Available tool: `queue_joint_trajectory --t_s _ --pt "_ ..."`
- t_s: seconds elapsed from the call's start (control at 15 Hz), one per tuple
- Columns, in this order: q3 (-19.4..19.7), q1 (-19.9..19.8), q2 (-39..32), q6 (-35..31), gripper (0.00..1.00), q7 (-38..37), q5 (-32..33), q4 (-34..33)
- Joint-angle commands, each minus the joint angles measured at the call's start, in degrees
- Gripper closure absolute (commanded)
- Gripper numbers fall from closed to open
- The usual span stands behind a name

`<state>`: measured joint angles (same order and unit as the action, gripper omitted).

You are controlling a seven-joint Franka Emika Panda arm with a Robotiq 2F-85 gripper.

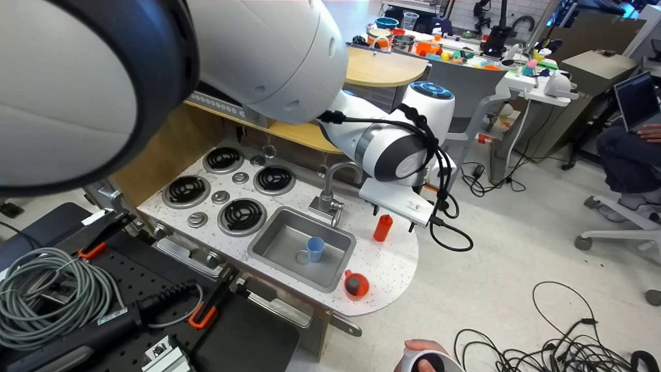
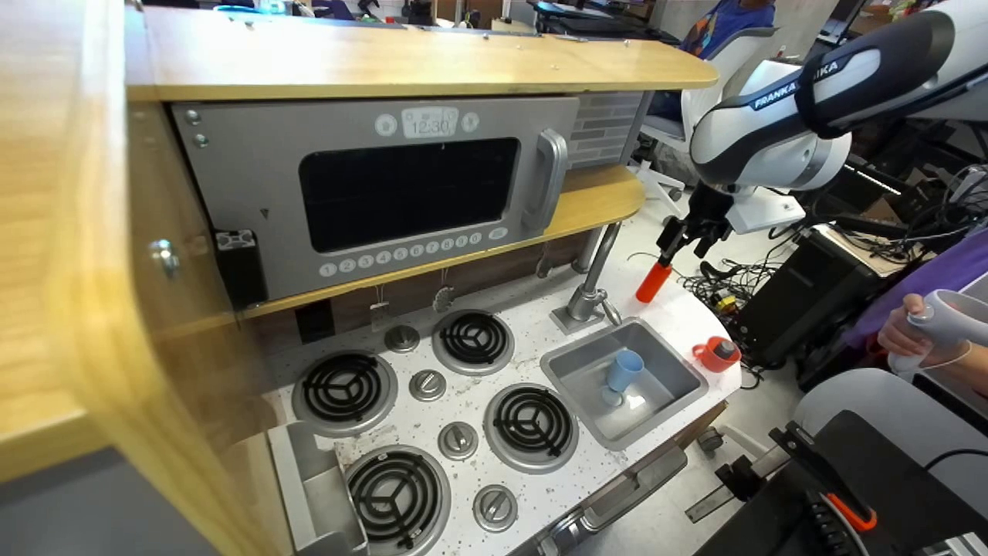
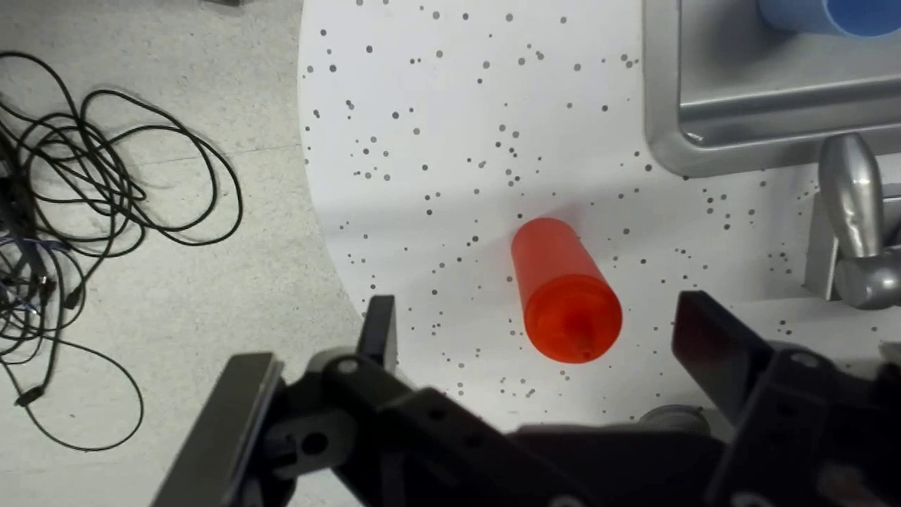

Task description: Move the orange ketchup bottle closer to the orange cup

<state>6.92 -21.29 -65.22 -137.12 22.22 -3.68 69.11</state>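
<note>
The orange ketchup bottle (image 1: 382, 229) stands upright on the white speckled counter, between the faucet and the counter's rounded end. It also shows in an exterior view (image 2: 654, 284) and in the wrist view (image 3: 559, 282). My gripper (image 3: 536, 310) is open and above the bottle, whose top shows between the two fingers with gaps on both sides. In an exterior view the gripper (image 2: 685, 244) is right over the bottle's top. The orange cup (image 1: 363, 293) sits at the counter's front corner beside the sink with a dark grey item in it; it also shows in an exterior view (image 2: 711, 360).
A blue cup (image 1: 315, 249) is in the metal sink (image 2: 575, 408), left of the orange cup. The faucet (image 1: 328, 192) stands close to the bottle; its handle (image 3: 852, 197) shows in the wrist view. A wooden shelf (image 2: 598, 202) and toy microwave (image 2: 409, 193) rise behind the counter.
</note>
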Motion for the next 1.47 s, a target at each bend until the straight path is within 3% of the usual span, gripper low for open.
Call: queue_joint_trajectory --t_s 0.0,0.8,0.87,0.93,1.4 --pt "-0.5 -0.6 -4.3 3.9 0.00 -1.4 2.4 -7.3" --pt "-0.3 -1.1 -10.3 7.3 0.00 -1.9 2.3 -15.8" --pt "-0.2 -1.1 -10.6 7.7 0.09 -1.8 2.5 -16.2" --pt "-0.1 -1.0 -10.9 8.1 0.26 -1.7 2.7 -16.7" --pt "0.0 -1.2 -11.7 10.5 0.80 -1.5 3.7 -18.1"
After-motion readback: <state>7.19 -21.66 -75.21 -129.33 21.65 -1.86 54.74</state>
